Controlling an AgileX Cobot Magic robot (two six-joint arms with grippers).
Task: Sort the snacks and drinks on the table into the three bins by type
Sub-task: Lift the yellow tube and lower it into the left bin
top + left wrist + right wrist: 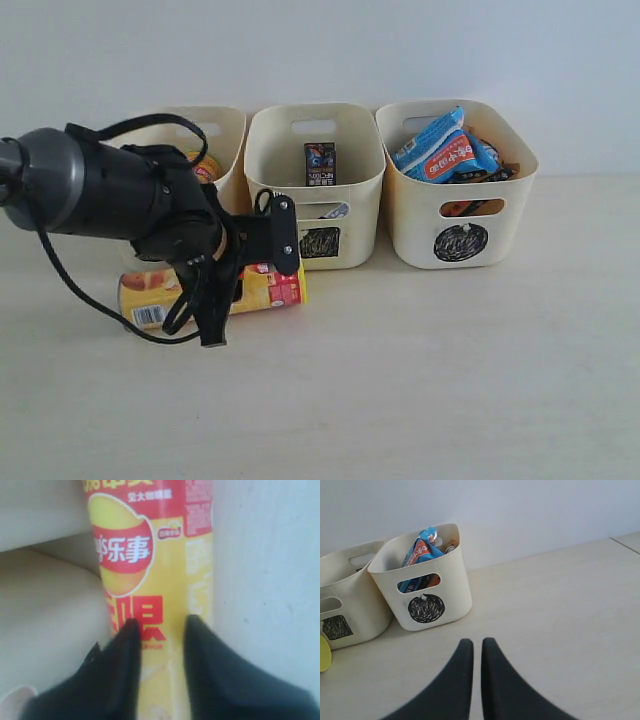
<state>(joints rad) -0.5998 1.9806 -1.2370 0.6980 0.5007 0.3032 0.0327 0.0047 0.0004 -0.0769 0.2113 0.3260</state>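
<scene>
The yellow chip tube [262, 288] [150, 580] lies on its side on the table [420, 380], in front of the left and middle bins. My left gripper [220, 305] [160, 622] hovers just over it, its dark fingers open, spaced narrower than the tube and not clasping it. The middle bin [360, 200], marked with a square, holds a dark carton [320, 163]. Blue-white packets [440, 150] fill the circle bin [510, 215] [455, 580]. The left bin [228, 130] is mostly hidden by my arm. My right gripper [477, 642] is shut and empty above bare table.
My left arm [90, 185] and its cables cover the left bin's front and mark. A red and yellow item [205, 167] shows inside that bin. Cream bin walls [45, 595] stand close beside the tube. Open table [560, 605] stretches to the right of the circle bin.
</scene>
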